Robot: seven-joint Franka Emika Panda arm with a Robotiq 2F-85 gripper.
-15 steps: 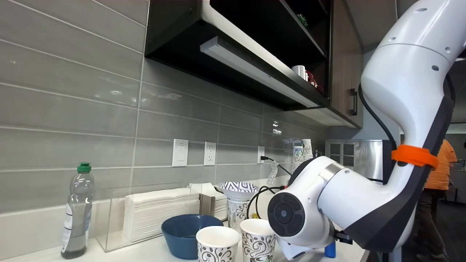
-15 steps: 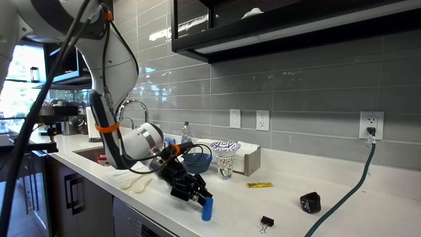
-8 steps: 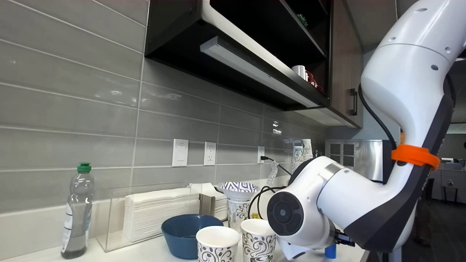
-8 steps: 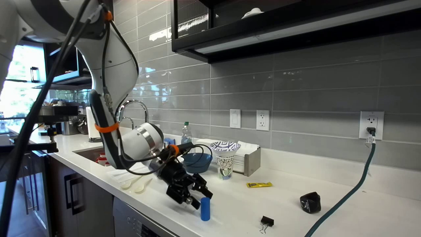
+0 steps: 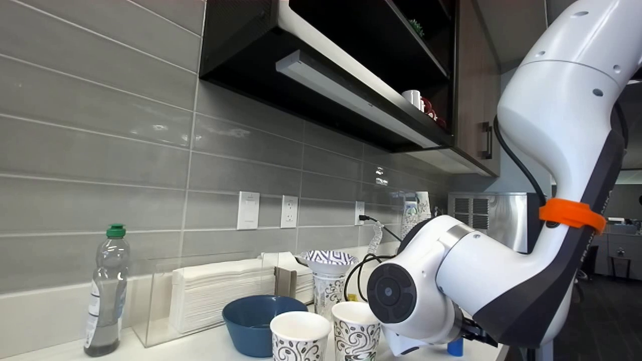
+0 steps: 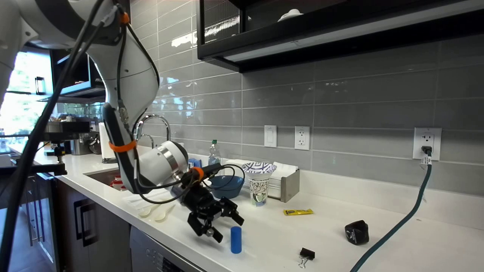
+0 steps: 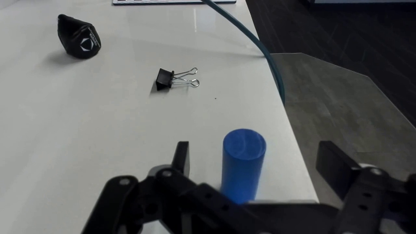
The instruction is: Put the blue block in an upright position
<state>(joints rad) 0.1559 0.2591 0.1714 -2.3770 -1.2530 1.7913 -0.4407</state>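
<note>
Standing upright, the blue block (image 7: 243,167) is resting near the right edge of the worktop (image 7: 107,136) in the wrist view. You are holding the gripper (image 6: 228,228) just beside it, jaws wide apart, while a binder clip (image 7: 164,79) is lying beyond, farther left.

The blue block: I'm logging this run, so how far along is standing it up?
Looks done: the blue block stands upright on the counter. In hand: nothing; the gripper is open, with gaps on both sides of the block in the wrist view. Left: probably just moving the gripper away, since it hovers nearby.
</note>
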